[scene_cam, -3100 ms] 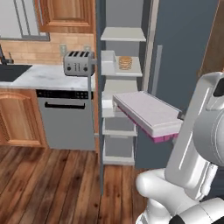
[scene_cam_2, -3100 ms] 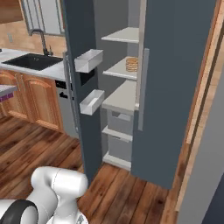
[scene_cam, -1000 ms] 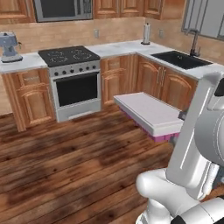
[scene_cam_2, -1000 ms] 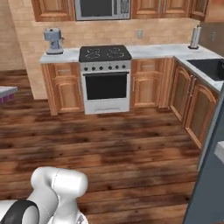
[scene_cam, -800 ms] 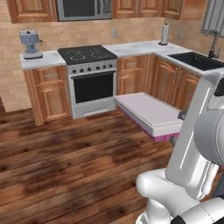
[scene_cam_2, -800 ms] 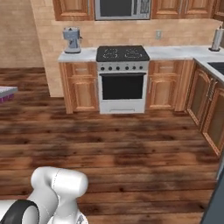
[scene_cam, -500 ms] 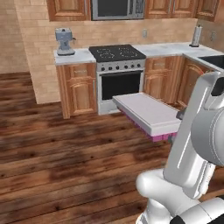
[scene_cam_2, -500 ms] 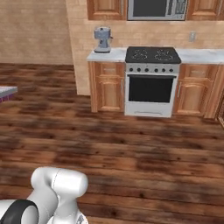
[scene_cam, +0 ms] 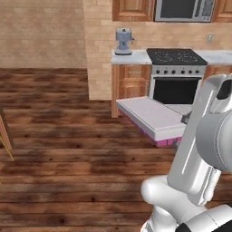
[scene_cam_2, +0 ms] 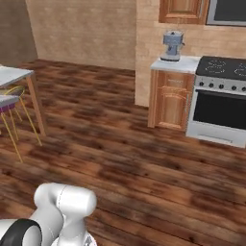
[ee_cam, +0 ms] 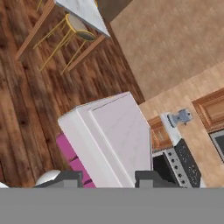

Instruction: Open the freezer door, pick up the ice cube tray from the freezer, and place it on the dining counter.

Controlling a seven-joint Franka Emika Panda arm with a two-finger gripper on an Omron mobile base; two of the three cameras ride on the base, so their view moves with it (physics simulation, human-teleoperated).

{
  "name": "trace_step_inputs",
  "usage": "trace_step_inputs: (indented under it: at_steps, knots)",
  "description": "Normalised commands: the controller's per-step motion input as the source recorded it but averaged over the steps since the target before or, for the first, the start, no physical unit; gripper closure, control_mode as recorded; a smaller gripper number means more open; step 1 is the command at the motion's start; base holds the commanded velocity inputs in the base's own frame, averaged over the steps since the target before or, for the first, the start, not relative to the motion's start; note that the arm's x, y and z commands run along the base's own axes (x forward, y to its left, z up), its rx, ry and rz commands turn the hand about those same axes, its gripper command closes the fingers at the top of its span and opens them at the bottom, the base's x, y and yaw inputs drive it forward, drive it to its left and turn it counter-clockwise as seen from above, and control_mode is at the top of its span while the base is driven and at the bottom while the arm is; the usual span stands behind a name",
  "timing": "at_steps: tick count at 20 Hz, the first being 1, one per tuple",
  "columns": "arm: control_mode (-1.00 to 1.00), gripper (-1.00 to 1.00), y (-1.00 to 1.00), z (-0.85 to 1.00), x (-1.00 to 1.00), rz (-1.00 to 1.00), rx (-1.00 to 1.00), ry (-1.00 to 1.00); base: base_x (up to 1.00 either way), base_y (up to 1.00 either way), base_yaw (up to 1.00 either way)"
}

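Dark plank floor (scene_cam: 68,149), tan brick wall (scene_cam_2: 81,29), wooden cabinets (scene_cam_2: 172,98) beside a steel stove (scene_cam_2: 218,103).

Arm raised, jaws closed on my load

My white arm (scene_cam: 199,136) rises from the lower right of the left base view, its upper link slanting forward to the wrist. In the hand view my gripper (ee_cam: 108,178) has its two dark fingertips (ee_cam: 151,178) clamped on the near end of the ice cube tray (ee_cam: 111,138), which juts out level ahead of me.

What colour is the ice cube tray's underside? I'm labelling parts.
Magenta, under the ice cube tray; clearest in the hand view.
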Motion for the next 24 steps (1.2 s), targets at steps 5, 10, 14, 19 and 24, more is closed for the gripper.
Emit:
trace_step_inputs:
  at_steps: [5, 10, 14, 19, 24]
  knots:
    - [1.00, 1.00, 0.00, 0.00, 0.00, 0.00, 0.00, 0.00, 0.64, 0.38, 0.49]
    - [1.00, 1.00, 0.00, 0.00, 0.00, 0.00, 0.00, 0.00, 0.81, 0.28, 0.49]
    - [1.00, 1.00, 0.00, 0.00, 0.00, 0.00, 0.00, 0.00, 1.00, 0.34, 0.46]
    - [1.00, 1.00, 0.00, 0.00, 0.00, 0.00, 0.00, 0.00, 1.00, 0.44, 0.37]
    - [1.00, 1.00, 0.00, 0.00, 0.00, 0.00, 0.00, 0.00, 1.00, 0.40, 0.17]
